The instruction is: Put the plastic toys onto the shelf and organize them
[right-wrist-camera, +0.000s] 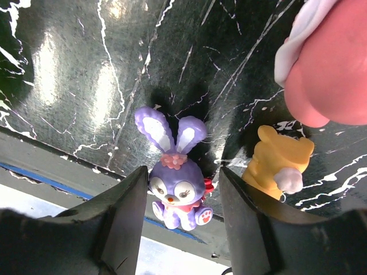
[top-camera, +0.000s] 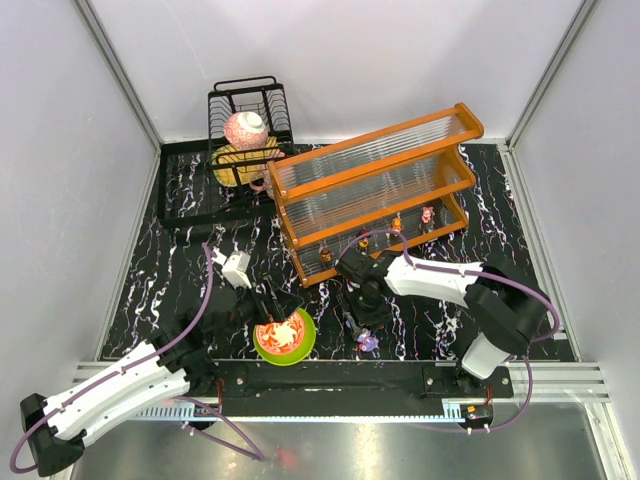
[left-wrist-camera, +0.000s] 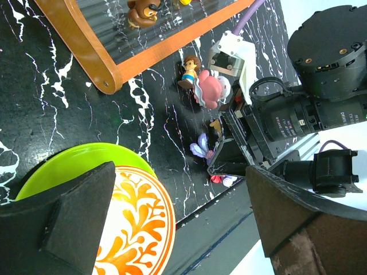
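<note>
My right gripper [right-wrist-camera: 182, 192] is open and straddles a purple bunny toy [right-wrist-camera: 175, 183] lying near the table's front edge, with a small gap on each side. A yellow bear toy [right-wrist-camera: 278, 163] lies just right of the jaws, and a pink-and-white round toy [right-wrist-camera: 327, 69] sits beyond it. From above, the right gripper [top-camera: 365, 318] is in front of the orange-framed shelf [top-camera: 375, 190], whose lower tier holds several small toys [top-camera: 397, 222]. The left gripper [left-wrist-camera: 183, 229] is wide open and empty above the green-rimmed bowl [left-wrist-camera: 132, 223]. A brown-haired figurine [left-wrist-camera: 189, 70] stands next to the pink toy [left-wrist-camera: 211, 89].
A black wire dish rack [top-camera: 245, 110] with crockery stands at the back left, close to the shelf's left end. The green-rimmed bowl [top-camera: 285, 335] sits near the front edge between the arms. The metal rail [top-camera: 330, 380] runs just in front of the bunny.
</note>
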`<state>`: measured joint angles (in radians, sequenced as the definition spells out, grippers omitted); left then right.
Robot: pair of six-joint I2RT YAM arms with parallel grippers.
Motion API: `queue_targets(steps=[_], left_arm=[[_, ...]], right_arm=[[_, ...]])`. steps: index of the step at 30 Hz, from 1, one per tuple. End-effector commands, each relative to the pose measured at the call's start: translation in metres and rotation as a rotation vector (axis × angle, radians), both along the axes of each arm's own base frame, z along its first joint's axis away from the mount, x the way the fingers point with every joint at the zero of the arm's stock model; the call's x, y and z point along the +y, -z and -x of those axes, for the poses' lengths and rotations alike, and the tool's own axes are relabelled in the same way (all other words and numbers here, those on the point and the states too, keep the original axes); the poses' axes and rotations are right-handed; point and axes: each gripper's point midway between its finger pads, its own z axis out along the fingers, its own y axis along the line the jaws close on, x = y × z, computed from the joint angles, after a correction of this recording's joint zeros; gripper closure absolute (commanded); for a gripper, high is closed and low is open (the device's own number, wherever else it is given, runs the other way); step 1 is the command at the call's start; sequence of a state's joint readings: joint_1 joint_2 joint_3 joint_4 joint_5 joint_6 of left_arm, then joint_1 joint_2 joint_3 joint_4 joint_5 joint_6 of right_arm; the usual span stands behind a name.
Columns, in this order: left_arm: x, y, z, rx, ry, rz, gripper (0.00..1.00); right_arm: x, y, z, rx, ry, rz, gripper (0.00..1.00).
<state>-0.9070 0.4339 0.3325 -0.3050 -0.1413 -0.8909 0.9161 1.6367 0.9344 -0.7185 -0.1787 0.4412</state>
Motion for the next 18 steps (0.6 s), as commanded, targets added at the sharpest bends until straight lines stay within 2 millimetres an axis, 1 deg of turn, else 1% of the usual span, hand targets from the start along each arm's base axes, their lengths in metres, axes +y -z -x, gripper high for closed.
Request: queue_targets(steps=[1,5,7,12,14,17,18], left_arm=[[-0.005,-0.022,-0.003,-0.038,0.003,0.050,0.01],[-0.004,-0.023,-0.004,-0.040,-0.005,0.051,0.01],[-0.004,-0.023,-0.004,-0.040,-0.007,0.053,0.01],[-0.004,-0.023,-0.004,-0.038,-0.009,0.055,0.01],[-0.004,-0.022,-0.004,-0.037,-0.010,0.054,0.01],[-0.003,-0.020,-0.004,-0.033,-0.013,0.052,0.01],[-0.003,-0.021,-0.004,-0.034,-0.015,0.056,0.01]], right_arm=[[0.004,0.002,0.000,0.011,-0.014,-0.016,0.43],[0.005,0.002,-0.001,0.013,-0.013,-0.018,0.45],[0.005,0.001,-0.001,0.007,-0.012,-0.020,0.47],[0.002,-0.002,0.000,0.001,-0.010,-0.019,0.57],[0.002,-0.006,0.000,-0.007,-0.010,-0.025,0.61],[0.001,-0.015,-0.002,-0.033,-0.003,-0.034,0.69],[0.001,-0.022,-0.005,-0.055,0.002,-0.047,0.73]])
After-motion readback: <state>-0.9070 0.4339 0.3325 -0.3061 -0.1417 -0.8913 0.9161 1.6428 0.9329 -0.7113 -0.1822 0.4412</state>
